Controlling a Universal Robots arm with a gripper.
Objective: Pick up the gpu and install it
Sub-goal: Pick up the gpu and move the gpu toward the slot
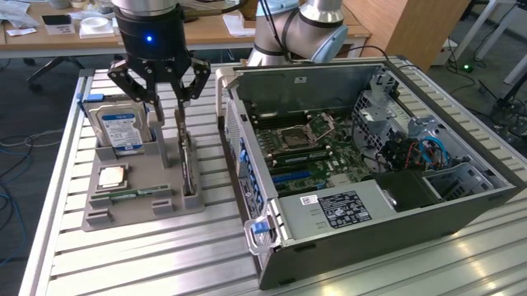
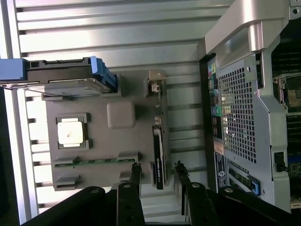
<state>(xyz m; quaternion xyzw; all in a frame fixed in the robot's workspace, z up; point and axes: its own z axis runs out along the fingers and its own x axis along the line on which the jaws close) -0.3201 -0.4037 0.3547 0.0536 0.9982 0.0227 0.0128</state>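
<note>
The gpu (image 1: 189, 166) stands on edge in a slot of the grey holder (image 1: 140, 213), a thin card with a black face and a metal bracket at its far end. My gripper (image 1: 168, 118) hangs just above the holder, open. In the wrist view the gpu (image 2: 158, 141) runs lengthwise toward the gripper (image 2: 157, 167). One finger is on each side of the gpu's near end, with gaps on both sides, so nothing is gripped.
The holder also carries a silver hard drive (image 1: 122, 126) standing upright, a CPU (image 1: 113, 177) and a RAM stick (image 1: 132, 194). The open computer case (image 1: 371, 154) lies at the exterior view's right, motherboard (image 1: 305, 148) exposed. The slatted metal table (image 1: 148, 259) surrounds them.
</note>
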